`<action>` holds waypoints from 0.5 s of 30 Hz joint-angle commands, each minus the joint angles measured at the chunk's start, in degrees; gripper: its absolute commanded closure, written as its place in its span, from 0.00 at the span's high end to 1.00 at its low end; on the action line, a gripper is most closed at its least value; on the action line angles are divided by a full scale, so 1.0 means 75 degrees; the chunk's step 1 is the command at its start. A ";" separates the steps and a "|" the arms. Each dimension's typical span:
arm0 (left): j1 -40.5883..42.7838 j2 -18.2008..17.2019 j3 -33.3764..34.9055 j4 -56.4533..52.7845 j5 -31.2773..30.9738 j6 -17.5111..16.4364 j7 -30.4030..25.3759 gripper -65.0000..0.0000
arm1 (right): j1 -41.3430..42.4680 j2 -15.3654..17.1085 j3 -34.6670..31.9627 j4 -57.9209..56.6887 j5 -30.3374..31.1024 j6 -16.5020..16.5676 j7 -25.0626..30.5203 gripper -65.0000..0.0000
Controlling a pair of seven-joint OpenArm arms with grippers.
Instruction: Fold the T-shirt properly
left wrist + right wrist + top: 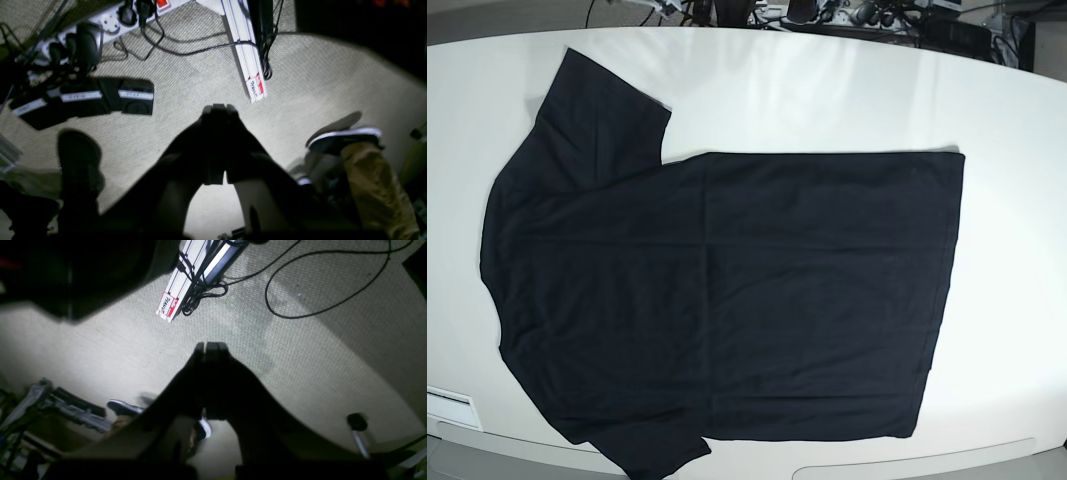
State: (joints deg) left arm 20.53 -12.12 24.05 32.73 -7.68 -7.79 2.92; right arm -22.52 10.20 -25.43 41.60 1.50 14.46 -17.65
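the t-shirt (727,300) lies spread flat on the white counter (827,90), collar end toward the base view's left, no fold made, so folding looks not yet begun. neither arm shows over the counter; both wrist views face carpet. the left gripper (218,108) and right gripper (210,346) have their fingers pressed together, holding nothing. next, reach for a sleeve or hem edge; bare counter is plentiful beyond, scant along the near edge.

A black T-shirt (717,300) lies spread flat on the white table (827,90), its collar end toward the table's left side and its straight hem toward the right. One short sleeve points to the table's far edge, the other reaches its near edge. Cables (827,14) crowd just beyond the far edge.
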 commanded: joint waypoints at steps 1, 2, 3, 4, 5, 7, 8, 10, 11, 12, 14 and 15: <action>0.0283 -0.0154 0.0029 0.0219 -0.0029 -0.0050 0.0032 0.00 | -0.0323 0.0087 -0.0009 0.0291 0.0023 -0.0012 -0.0029 0.00; 0.0484 -0.0274 0.0026 0.0472 -0.0029 -0.0047 0.0055 0.00 | -0.0574 0.0160 -0.0009 0.0612 0.0023 -0.0131 -0.0029 0.00; 0.0694 -0.0408 0.0026 0.0758 -0.0032 -0.0047 0.0090 0.00 | -0.0831 0.0248 -0.0003 0.0956 0.0023 -0.0230 -0.0029 0.00; 0.0915 -0.0554 0.0026 0.1084 -0.0032 -0.0047 0.0122 0.00 | -0.1090 0.0335 -0.0003 0.1314 0.0023 -0.0297 -0.0032 0.00; 0.1157 -0.0697 0.0026 0.1443 -0.0032 -0.0047 0.0184 0.00 | -0.1355 0.0428 -0.0003 0.1696 0.0026 -0.0361 -0.0058 0.00; 0.1667 -0.1014 0.0026 0.2218 -0.0032 -0.0047 0.0315 0.00 | -0.1900 0.0592 0.0029 0.2486 0.0023 -0.0513 -0.0219 0.00; 0.1932 -0.1183 0.0026 0.2611 -0.0035 -0.0047 0.0358 0.00 | -0.2168 0.0662 0.0085 0.2873 0.0023 -0.0606 -0.0364 0.00; 0.2474 -0.1536 0.0026 0.3381 -0.0032 -0.0044 0.0455 0.00 | -0.2728 0.0749 0.0268 0.3652 0.0026 -0.0787 -0.0595 0.00; 0.2757 -0.1728 0.0026 0.3736 -0.0032 -0.0038 0.0455 0.00 | -0.3031 0.0787 0.0405 0.4025 0.0073 -0.0883 -0.0679 0.00; 0.3019 -0.1929 0.0026 0.4074 -0.0029 -0.0038 0.0455 0.00 | -0.3331 0.0810 0.0565 0.4401 0.0230 -0.0944 -0.0755 0.00; 0.3512 -0.2331 0.0026 0.4709 -0.0029 0.0044 0.0481 0.00 | -0.3949 0.0822 0.0979 0.5126 0.0466 -0.0921 -0.0839 0.00; 0.3756 -0.2532 0.0017 0.5021 -0.0029 0.0195 0.0513 0.00 | -0.4255 0.0822 0.1215 0.5511 0.0504 -0.0848 -0.0892 0.00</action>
State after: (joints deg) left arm 47.88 -30.68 24.08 70.28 -7.51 -5.80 7.09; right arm -53.76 16.05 -16.19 82.67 4.97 7.92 -24.73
